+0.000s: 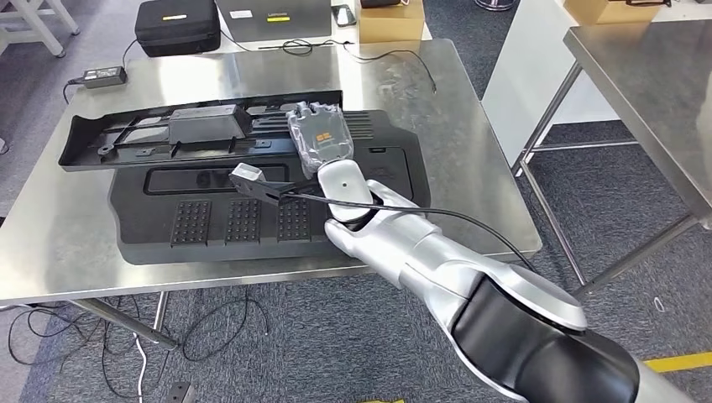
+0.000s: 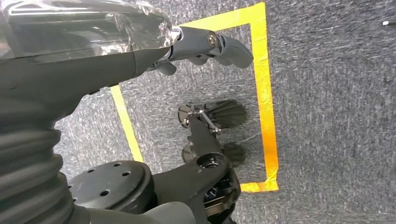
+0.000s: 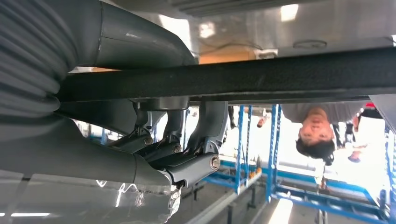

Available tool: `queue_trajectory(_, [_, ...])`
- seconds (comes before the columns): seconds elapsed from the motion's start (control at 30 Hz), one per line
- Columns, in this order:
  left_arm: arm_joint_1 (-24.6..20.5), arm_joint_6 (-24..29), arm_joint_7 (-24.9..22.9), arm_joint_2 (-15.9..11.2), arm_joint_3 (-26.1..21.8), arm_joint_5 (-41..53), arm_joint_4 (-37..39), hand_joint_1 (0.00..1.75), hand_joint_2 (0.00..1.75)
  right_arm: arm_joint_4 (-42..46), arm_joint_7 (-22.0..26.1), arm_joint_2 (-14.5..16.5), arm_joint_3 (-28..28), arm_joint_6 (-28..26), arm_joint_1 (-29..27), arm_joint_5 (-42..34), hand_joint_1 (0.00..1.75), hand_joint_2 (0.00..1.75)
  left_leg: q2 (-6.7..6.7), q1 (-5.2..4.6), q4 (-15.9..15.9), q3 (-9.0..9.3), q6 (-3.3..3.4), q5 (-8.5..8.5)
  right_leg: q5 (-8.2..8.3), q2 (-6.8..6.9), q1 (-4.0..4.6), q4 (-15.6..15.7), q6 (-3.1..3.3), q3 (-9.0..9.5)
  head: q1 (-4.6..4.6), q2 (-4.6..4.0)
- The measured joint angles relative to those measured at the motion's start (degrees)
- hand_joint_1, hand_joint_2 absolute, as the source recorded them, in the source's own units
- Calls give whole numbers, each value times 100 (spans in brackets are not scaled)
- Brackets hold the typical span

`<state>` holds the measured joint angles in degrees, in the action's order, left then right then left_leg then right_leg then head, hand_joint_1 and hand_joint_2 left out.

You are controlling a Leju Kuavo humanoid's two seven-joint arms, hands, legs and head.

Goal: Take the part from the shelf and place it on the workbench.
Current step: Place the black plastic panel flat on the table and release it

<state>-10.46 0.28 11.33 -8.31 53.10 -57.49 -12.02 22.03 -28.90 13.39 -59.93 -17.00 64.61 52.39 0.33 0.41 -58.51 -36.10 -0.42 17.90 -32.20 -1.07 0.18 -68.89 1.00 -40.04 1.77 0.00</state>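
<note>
Nearly done, by the look of it. Large black part (image 1: 269, 197) lying flat on the steel workbench (image 1: 470, 126), a second long black part (image 1: 168, 130) resting on its far left edge. Right hand (image 1: 323, 138) at the part's far middle, fingers (image 3: 191, 163) curled around its edge. Left to do, likely: let go and pull back. Left hand (image 2: 205, 44) hanging over the floor, fingers curled, holding nothing.

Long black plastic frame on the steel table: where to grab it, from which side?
Right end edge, coming from the near right, where the right robot hand grips it. The long black plastic frame lies flat; that edge is a thin bar.
</note>
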Motion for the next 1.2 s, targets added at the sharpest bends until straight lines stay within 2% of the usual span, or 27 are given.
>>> queue_trajectory(0.03, [0, 0, 1, 0, -3, 6, 0, 0, 175, -2, 14, -1, 0, -8, -8, -5, 175, 175, 2, -1, -3, 7, 12, 12, -115, 16, -3, -354, -10, -199, -28, 0])
queue_trajectory(0.07, [1, 0, 1, 1, -5, 14, 0, 0, 175, -6, 27, -2, 0, -17, -19, -9, 175, 175, 4, -1, -9, 18, 17, 26, -143, 26, -4, -588, -18, -349, -49, 0])
queue_trajectory(0.1, [1, 0, 1, 2, -5, 22, 0, 0, 175, -10, 42, -3, 0, -27, -28, -13, 175, 175, 5, -1, -17, 33, 17, 45, -59, 33, -6, -622, -23, -406, -72, 0])
queue_trajectory(0.13, [0, 0, 2, 5, -6, 31, -1, 0, 175, -13, 58, -4, 0, -38, -31, -13, 175, 175, 6, 0, -30, 55, 11, 69, 129, 41, -7, -438, -24, -358, -99, 0])
queue_trajectory(0.2, [-6, 1, 10, 15, -8, 50, -3, 0, 175, -15, 95, -1, 0, -53, -30, -11, 175, 175, 7, -4, -62, 109, -19, 136, 561, 71, 1, 272, 8, -68, -152, 0])
queue_trajectory(0.23, [-14, 2, 16, 20, -8, 56, -5, 0, 175, -16, 114, 5, 0, -57, -27, -11, 175, 175, 8, -13, -86, 120, -41, 167, 674, 84, 11, 587, 37, 67, -167, 0])
queue_trajectory(0.27, [-20, 3, 22, 22, -9, 60, -7, 0, 175, -16, 132, 13, 0, -59, -27, -14, 175, 175, 8, -17, -102, 120, -66, 186, 709, 90, 27, 770, 71, 147, -173, 0])
queue_trajectory(0.37, [-28, 4, 28, 27, -11, 63, -9, 0, 175, -17, 170, 31, 0, -58, -32, -28, 175, 175, 19, -16, -131, 107, -89, 208, 670, 76, 47, 865, 120, 187, -163, 0])
queue_trajectory(0.6, [-36, 4, 29, 28, -11, 70, -9, 0, 175, -17, 313, 80, -1, -37, -38, -25, 175, 175, 29, -11, -79, 130, -97, 207, 644, 66, 55, 871, 162, 191, -119, 0])
queue_trajectory(0.87, [-36, 4, 27, 28, -11, 73, -9, 0, 175, -19, 400, 160, -13, -22, -86, -10, 175, 175, 26, -11, -69, 131, -135, 195, 647, 71, 60, 870, 171, 194, -119, 0])
queue_trajectory(1.2, [-41, -3, 45, 28, -11, 155, -9, 0, 175, -41, 345, 233, -13, 89, -127, -59, 175, 175, 24, -24, -73, 134, -138, 197, 649, 76, 48, 879, 169, 206, -147, 0])
